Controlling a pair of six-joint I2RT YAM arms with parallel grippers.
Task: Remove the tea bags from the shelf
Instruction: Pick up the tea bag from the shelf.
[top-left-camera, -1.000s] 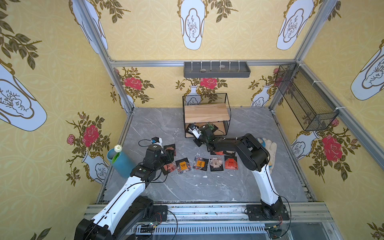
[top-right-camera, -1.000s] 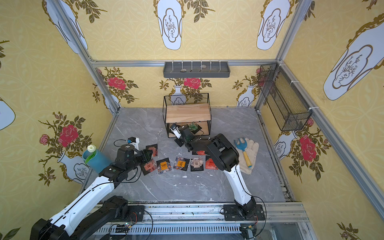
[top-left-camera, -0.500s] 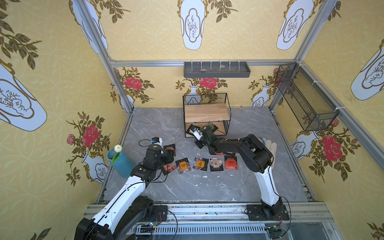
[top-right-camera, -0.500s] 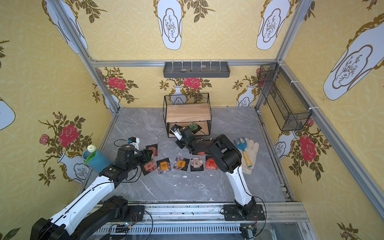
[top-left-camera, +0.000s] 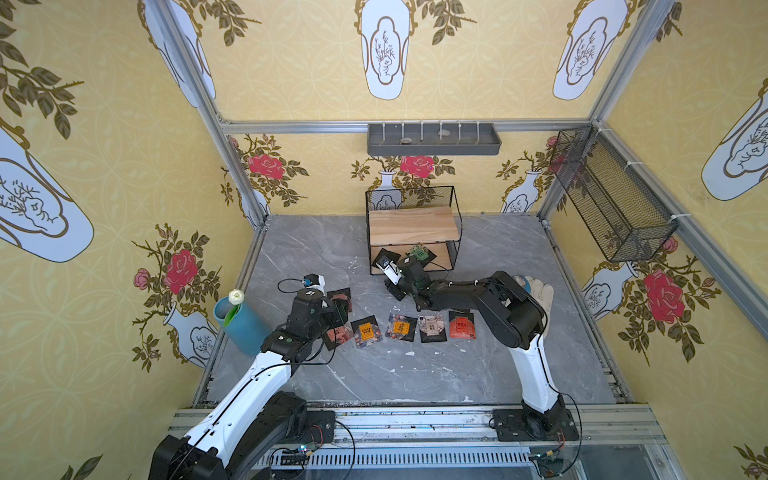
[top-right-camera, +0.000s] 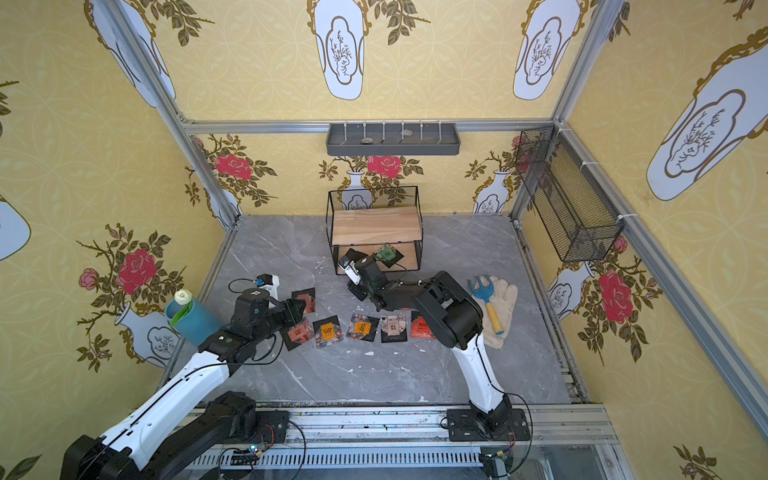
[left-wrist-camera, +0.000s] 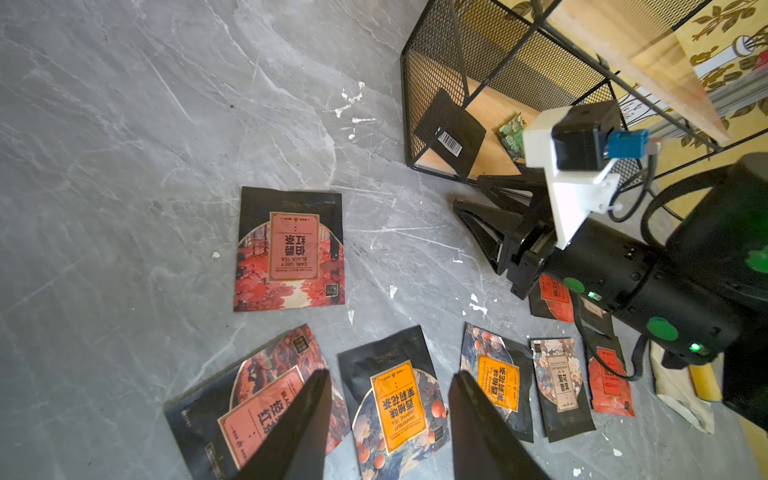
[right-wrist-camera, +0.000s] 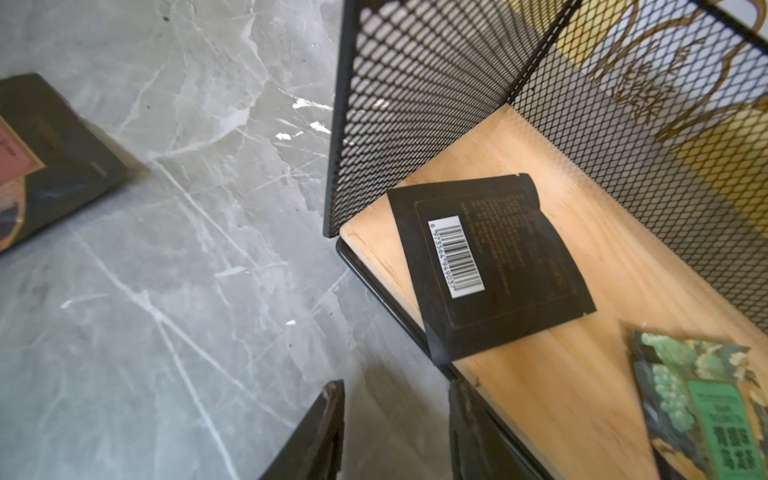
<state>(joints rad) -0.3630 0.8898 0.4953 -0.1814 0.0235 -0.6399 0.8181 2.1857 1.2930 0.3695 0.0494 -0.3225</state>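
Shelf's lower board: barcode-up sachet, diagonal

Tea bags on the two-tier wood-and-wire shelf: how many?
2. A black sachet, barcode side up, overhangs the lower wooden board's front edge; a green-printed sachet lies apart beside it. The board's far end is hidden, so more may exist.

Blue cup, white flower: mid-left. Grey wall tray: upper centre. Black mesh basket: upper right. Glove under blue fork: mid-right.

Left gripper parted over tea bags, shelf beyond — two inside
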